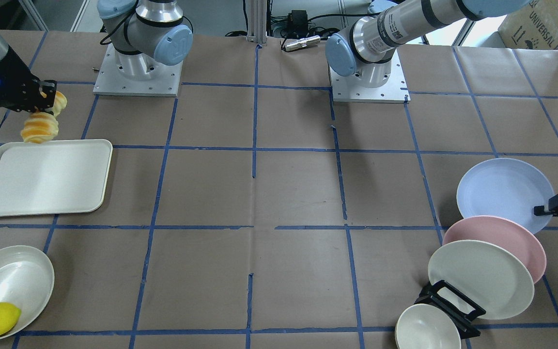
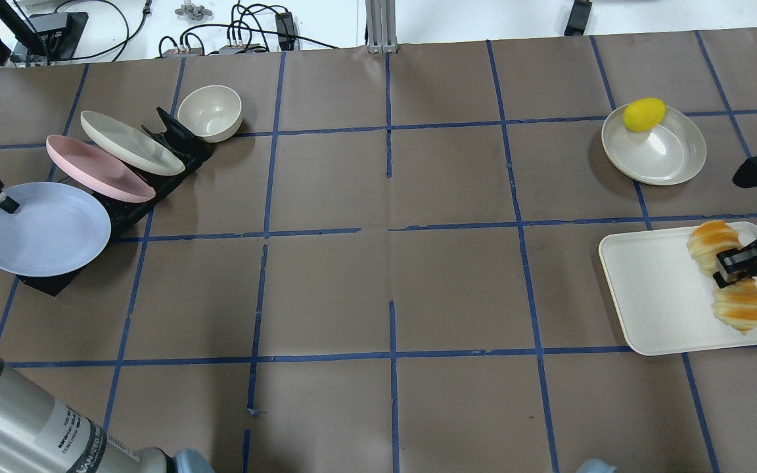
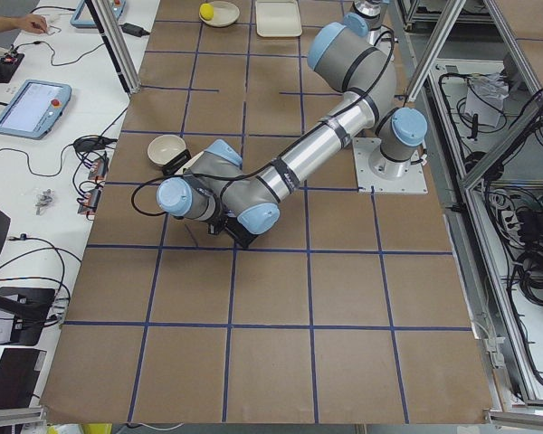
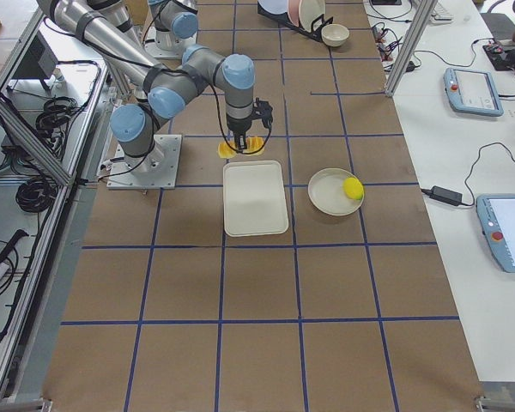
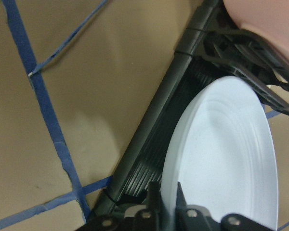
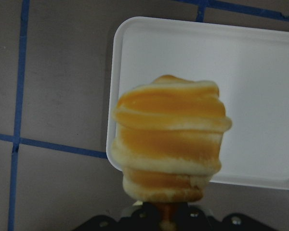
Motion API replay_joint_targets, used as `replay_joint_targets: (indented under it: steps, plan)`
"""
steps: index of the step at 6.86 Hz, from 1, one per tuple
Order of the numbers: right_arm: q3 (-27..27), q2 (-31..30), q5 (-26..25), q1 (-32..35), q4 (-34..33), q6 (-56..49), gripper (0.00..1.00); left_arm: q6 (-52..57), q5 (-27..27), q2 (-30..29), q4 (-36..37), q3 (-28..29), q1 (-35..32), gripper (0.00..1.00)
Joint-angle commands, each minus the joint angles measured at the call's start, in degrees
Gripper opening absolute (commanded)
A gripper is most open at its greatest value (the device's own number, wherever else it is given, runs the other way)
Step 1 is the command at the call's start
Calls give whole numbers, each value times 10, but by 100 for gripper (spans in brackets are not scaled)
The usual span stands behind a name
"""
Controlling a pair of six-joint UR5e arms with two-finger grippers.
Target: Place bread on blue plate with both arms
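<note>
The bread [image 1: 40, 128] sits crosswise in my right claw [image 1: 49, 100], which is clamped on its middle, so one ridged end sticks out on each side of the fingers. It appears to hang clear of the table. The white tray [image 1: 41, 194] is well below it and my fingertips.

The blue plate [image 1: 502, 191] is well apart from this claw, at the opposite end of the table. My left claw [image 1: 540, 210] is closed on the plate's rim, one finger on each face, and the plate spreads out ahead of the fingertips. The black rack [image 1: 453, 303] lies just behind the plate, and the pink plate [image 1: 502, 242] leans just beside it. I cannot tell whether the blue plate rests in the rack or is already free of it.

As I judge it, the step in hand is bringing loaf and plate together, and both grips matter:
- **Right claw:** I want the pinch on the bread firm but not crushing, and the loaf carried level so neither end droops or swings.
- **Left claw:** I should draw the plate out along its own plane, away from the pink one, then hold it flat and steady.
- **Release:** I should bring the bread low over the plate's centre and open only once it touches, or the long loaf may roll off the shallow rim
</note>
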Motion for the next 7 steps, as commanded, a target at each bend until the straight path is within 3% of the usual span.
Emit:
replay_joint_targets:
  steps: [1, 2, 4, 7]
  plan:
    - [-146, -11, 2, 20, 149, 5, 5, -1, 1, 56, -34, -29, -3, 9]
    - [-193, -9, 2, 46, 181, 43, 5, -13, 1, 109, -32, -91, -5, 9]
    - [-216, -7, 3, 132, 198, 175, 4, -59, -10, 195, -25, -185, -39, 10]
    - [-241, 61, 37, 306, 190, 324, 0, -158, -98, 253, -25, -239, -162, 11]
